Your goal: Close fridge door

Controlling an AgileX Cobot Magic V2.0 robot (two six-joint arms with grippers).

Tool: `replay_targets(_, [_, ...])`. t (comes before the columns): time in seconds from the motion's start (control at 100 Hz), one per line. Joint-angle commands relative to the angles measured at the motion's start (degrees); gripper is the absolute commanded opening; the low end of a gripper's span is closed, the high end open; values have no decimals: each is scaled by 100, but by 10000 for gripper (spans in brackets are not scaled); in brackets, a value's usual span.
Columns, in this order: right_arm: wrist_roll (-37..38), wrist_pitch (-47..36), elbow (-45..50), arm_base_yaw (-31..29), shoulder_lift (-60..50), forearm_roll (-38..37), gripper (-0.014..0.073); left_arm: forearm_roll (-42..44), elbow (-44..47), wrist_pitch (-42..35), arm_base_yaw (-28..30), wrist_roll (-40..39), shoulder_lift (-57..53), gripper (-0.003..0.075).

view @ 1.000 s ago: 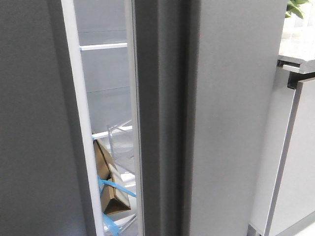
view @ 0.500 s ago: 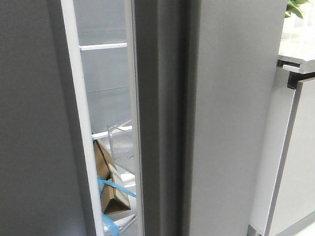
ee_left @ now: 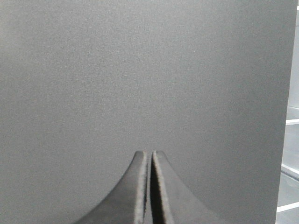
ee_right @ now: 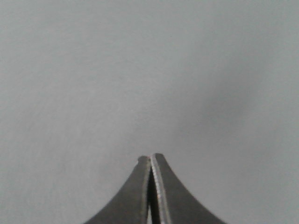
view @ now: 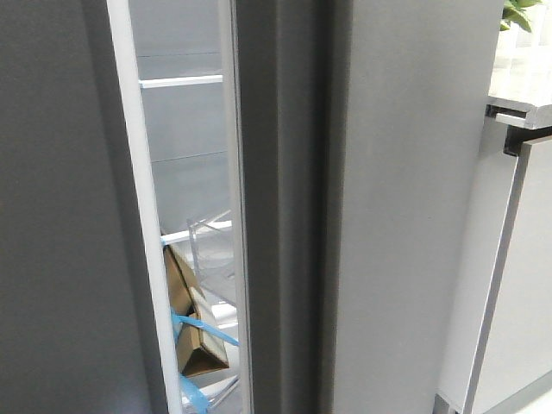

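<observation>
The fridge door [view: 405,216] is a tall matte grey panel with a darker recessed groove [view: 293,216] down its left edge. It stands ajar, and a narrow gap shows the fridge's inside [view: 185,172]. Neither gripper shows in the front view. My right gripper [ee_right: 150,157] is shut and empty, its tips close to a flat grey surface [ee_right: 140,70] that fills its view. My left gripper [ee_left: 150,152] is shut and empty, its tips close to a dark grey panel [ee_left: 140,70]. Shelves show past that panel's edge [ee_left: 292,140].
A similar dark grey panel [view: 60,216] edged by a pale strip [view: 142,216] stands left of the gap. Inside are white shelves, a clear bin [view: 211,250] and a brown carton with blue tape [view: 191,328]. Glossy light grey cabinet doors [view: 517,285] and a countertop [view: 522,95] stand at the right.
</observation>
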Motion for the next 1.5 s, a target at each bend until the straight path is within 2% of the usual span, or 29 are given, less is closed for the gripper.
replay_targets(0.0, [-706, 10, -190, -14, 226, 1133, -46, -23, 201, -419, -23, 0, -117, -20])
replay_targets(0.14, [-2303, 597, -190, -14, 681, 2957, -46, -23, 201, -419, -23, 0, -117, -20])
replay_targets(0.3, [-3558, 1058, -193, -14, 1154, 4299, -46, -23, 201, -419, -23, 0, -117, -20])
replay_targets(0.75, [-4430, 1224, -1444, 72, 2206, 4299, -46, -23, 201, -419, -23, 0, -117, -20])
replay_targets(1.19, [-4787, 287, -2911, 1125, 3392, 4290, -46, -23, 201, -419, -23, 0, -117, -20])
replay_targets(1.49, [-4787, 28, -4528, 1539, 4868, 4290, -46, -23, 201, -419, -23, 0, -117, -20])
